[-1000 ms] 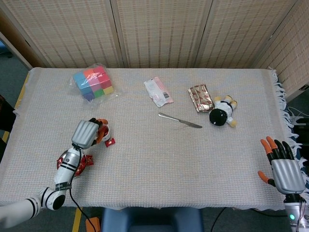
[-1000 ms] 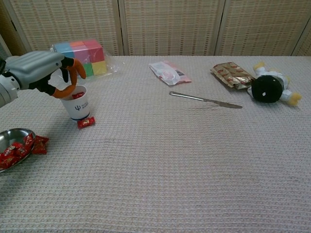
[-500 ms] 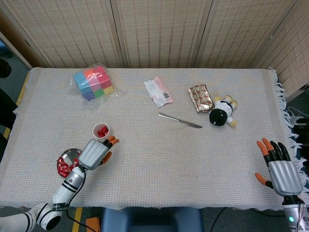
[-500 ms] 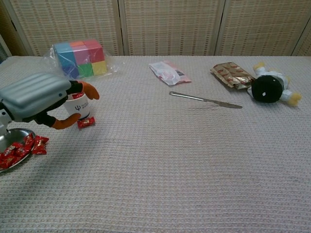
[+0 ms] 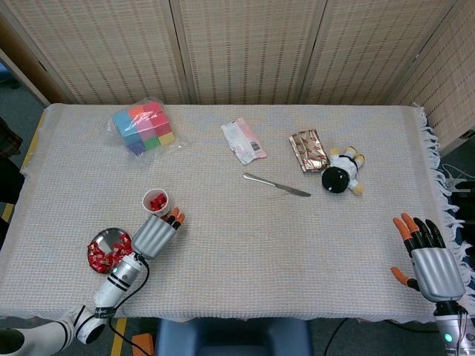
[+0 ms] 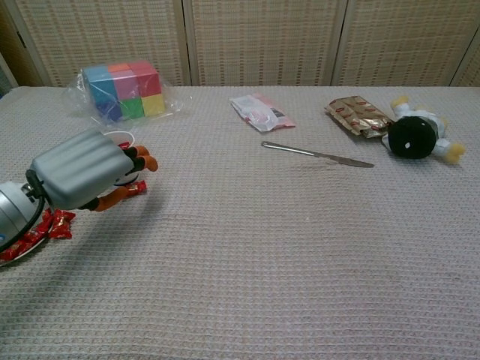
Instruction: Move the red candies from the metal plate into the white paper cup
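Observation:
The white paper cup [image 5: 156,201] stands upright with red candies inside; in the chest view only its rim [image 6: 120,136] and a bit of its base show behind my left hand. The metal plate [image 5: 99,241] lies front left with several red candies [image 5: 111,254] in it, and some [image 6: 55,222] spill over its right edge. My left hand [image 5: 157,233] reaches low between plate and cup, its fingers [image 6: 145,159] stretched beside the cup's base with nothing gripped. One loose red candy [image 6: 136,188] lies on the cloth just under those fingers. My right hand [image 5: 429,256] hovers open at the front right corner.
A bag of coloured blocks [image 5: 143,126] lies at the back left. A pink packet [image 5: 243,140], a butter knife [image 5: 276,185], a foil packet [image 5: 309,150] and a small plush toy [image 5: 343,173] lie across the back middle and right.
My left hand came down from above the cup, swung toward the front edge, and now lies low beside the cup's base over the loose candy. The right hand hardly moved.

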Robot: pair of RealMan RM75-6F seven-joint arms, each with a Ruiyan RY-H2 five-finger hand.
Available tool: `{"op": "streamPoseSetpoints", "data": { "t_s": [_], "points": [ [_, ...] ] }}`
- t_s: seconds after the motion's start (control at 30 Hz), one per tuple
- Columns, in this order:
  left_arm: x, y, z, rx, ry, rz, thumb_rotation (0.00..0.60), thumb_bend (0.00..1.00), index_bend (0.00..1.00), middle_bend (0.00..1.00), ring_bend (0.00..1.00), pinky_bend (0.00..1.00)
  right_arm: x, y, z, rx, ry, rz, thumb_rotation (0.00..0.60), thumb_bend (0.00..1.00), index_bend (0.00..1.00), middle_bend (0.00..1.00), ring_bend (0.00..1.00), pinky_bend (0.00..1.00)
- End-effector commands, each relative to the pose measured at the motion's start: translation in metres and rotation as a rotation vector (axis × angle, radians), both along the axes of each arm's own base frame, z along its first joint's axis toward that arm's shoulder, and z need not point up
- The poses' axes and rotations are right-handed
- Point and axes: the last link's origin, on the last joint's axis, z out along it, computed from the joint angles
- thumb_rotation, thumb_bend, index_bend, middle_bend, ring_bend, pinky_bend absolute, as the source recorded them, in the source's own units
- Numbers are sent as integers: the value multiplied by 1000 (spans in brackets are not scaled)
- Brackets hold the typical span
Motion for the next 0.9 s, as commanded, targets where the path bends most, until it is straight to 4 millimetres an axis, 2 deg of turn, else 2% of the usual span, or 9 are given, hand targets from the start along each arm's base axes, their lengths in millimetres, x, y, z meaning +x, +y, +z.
{"op": "streamPoseSetpoints", "data": {
  "t_s": [0.03, 0.4, 0.7, 0.9],
  "points": [
    [1, 1, -9, -6, 35, -14, 600, 483, 245, 252, 923, 1000, 0, 0, 0, 0, 1, -2, 600, 115, 0, 0, 0, 0],
    [2, 14, -21, -20, 57, 4, 600, 500, 265, 307, 923, 1000, 0, -1, -1, 4, 1, -5, 600, 115, 0, 0, 0, 0],
    [-1, 28, -21, -11, 67, 36, 600, 500, 292, 351, 923, 1000, -2, -2, 1, -3, -3, -11, 600, 115, 0, 0, 0, 0],
    [-7, 28, -24, -26, 75, 65, 600, 500, 298, 358, 923, 1000, 0, 0, 1, 1, -6, -2, 600, 115, 0, 0, 0, 0]
  ]
}}
